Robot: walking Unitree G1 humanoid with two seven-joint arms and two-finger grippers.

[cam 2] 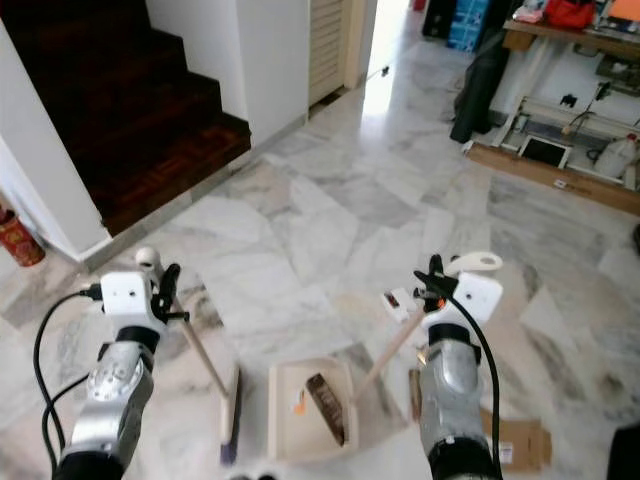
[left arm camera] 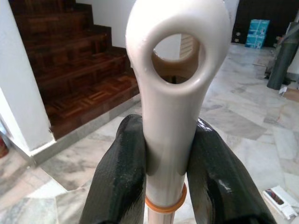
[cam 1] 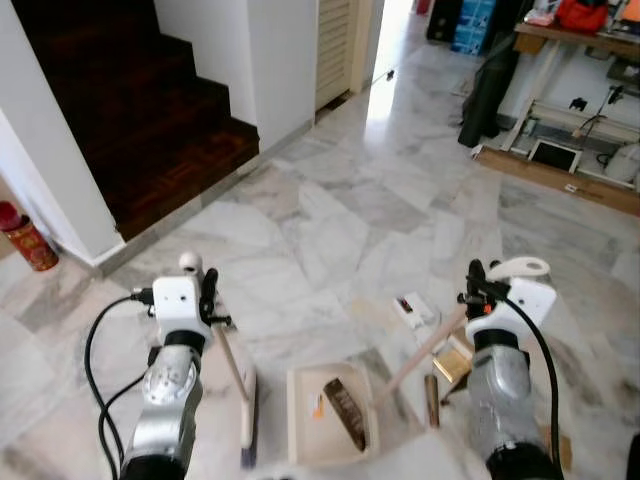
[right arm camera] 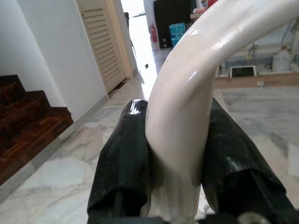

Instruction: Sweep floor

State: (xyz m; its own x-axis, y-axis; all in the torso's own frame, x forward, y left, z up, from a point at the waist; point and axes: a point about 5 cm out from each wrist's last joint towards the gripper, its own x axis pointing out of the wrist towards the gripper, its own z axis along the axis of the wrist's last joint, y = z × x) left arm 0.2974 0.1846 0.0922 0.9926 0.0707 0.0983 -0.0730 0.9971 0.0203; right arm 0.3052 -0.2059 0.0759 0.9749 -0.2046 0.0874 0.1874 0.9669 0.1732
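**A:** Black fingers first. What do your grippers have?

**B:** Your left gripper [left arm camera: 166, 172] is pinched on the broom handle [cam 1: 232, 360], one finger on each side of its cream tip, just under the hanging hole and above an orange ring. Your right gripper [right arm camera: 175, 158] is squeezed the same way on the curved cream dustpan handle [cam 1: 425, 352].

**A:** Which way do the two tools run?

**B:** The broom handle slopes from your left gripper down and toward the robot, slightly to the right, to the broom head [cam 1: 248, 415] on the marble floor [cam 1: 330, 220]. The head's long axis runs away from the robot, and it lies just left of the dustpan [cam 1: 325, 415]. The dustpan handle slopes from your right gripper down and to the left, meeting the pan at its right side.

**A:** Where is the pan?

**B:** Flat on the floor between your two arms, close in front of the robot. Inside it you have one dark brown wrapper [cam 1: 345, 410] and one small orange scrap [cam 1: 318, 407].

**A:** Count what lies loose.

**B:** One white packet [cam 1: 415, 310] just left of your right gripper, one brown stick-like piece [cam 1: 432, 400] beside the right forearm, and one flat cardboard piece [cam 2: 520, 442] further right. One dark wooden staircase [cam 1: 150, 120] rises at the far left, with one red canister [cam 1: 28, 238] beside its white wall.
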